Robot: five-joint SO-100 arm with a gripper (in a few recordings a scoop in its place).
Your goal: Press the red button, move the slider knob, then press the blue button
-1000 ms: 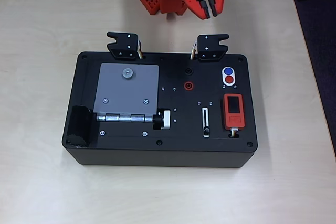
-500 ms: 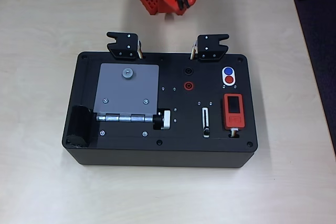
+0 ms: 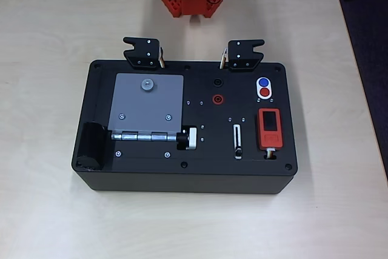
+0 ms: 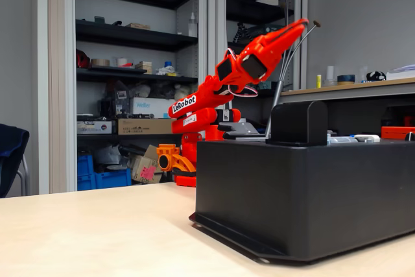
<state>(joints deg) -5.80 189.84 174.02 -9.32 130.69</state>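
Pale wood-grain laminate counter (image 3: 48,210), filling the overhead view; dark floor at its upper corners and right edge. Fixed view, left and centre: tall dark open shelving (image 4: 130,37) stocked with cardboard boxes; blue plastic crates (image 4: 100,176) beneath. Upper right: plain grey wall (image 4: 369,17).

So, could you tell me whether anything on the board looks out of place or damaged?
Nothing stands out. The black box sits square on the table, the red button and blue button look intact, and the slider knob rests at the slot's near end.
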